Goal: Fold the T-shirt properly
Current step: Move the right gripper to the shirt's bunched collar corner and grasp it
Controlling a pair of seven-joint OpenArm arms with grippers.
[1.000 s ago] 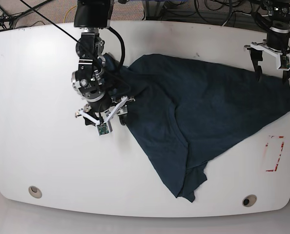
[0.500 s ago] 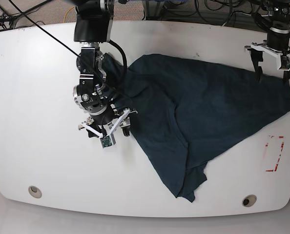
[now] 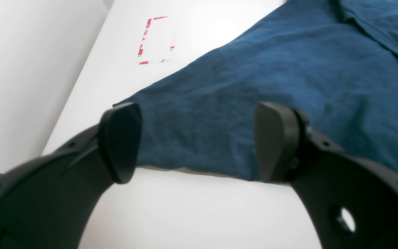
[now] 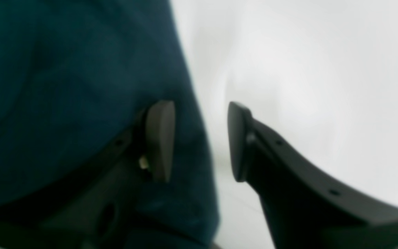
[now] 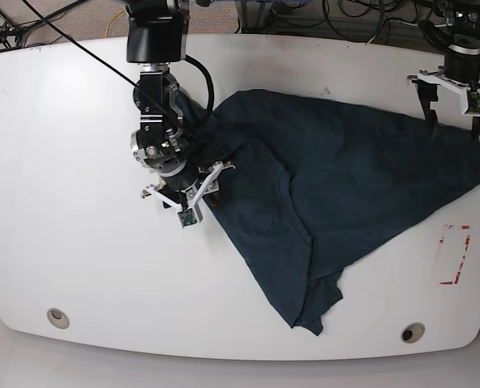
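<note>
**Barely begun: the T-shirt is not yet folded**

Clearly, little of the fold is done. The T-shirt lies crumpled and skewed over the right half of the white surface, one rumpled end trailing toward the near edge. The right end effector straddles the garment's left border, jaws narrowed with the cloth edge between them; whether it pinches cloth, I cannot tell. The left end effector hangs wide and empty above the far right corner. Spreading, squaring and every fold appear to remain.
</note>
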